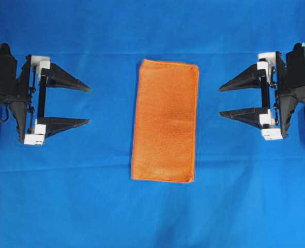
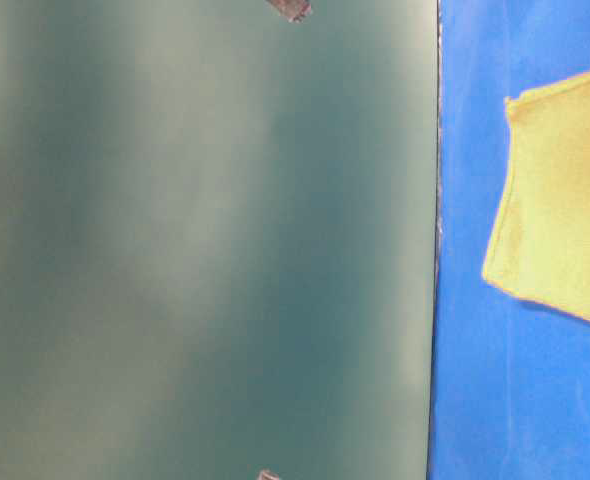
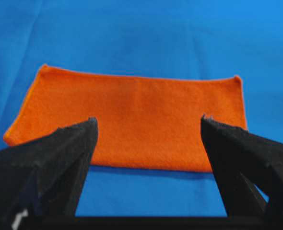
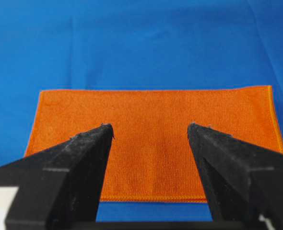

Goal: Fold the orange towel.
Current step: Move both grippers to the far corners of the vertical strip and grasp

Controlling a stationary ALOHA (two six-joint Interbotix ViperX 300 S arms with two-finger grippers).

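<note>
Fuzzy orange towel (image 1: pixel 165 120), folded rectangle

One orange towel (image 1: pixel 165 121), folded into a rectangle, lies on one blue cloth (image 1: pixel 90 196) between two end effectors, left end effector (image 1: pixel 88 104) and right end effector (image 1: pixel 220 101).

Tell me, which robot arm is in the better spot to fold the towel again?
Neither, really. The left gripper and right gripper both sit open, apart from the orange towel, one on each side. It already looks folded into a neat rectangle.
</note>
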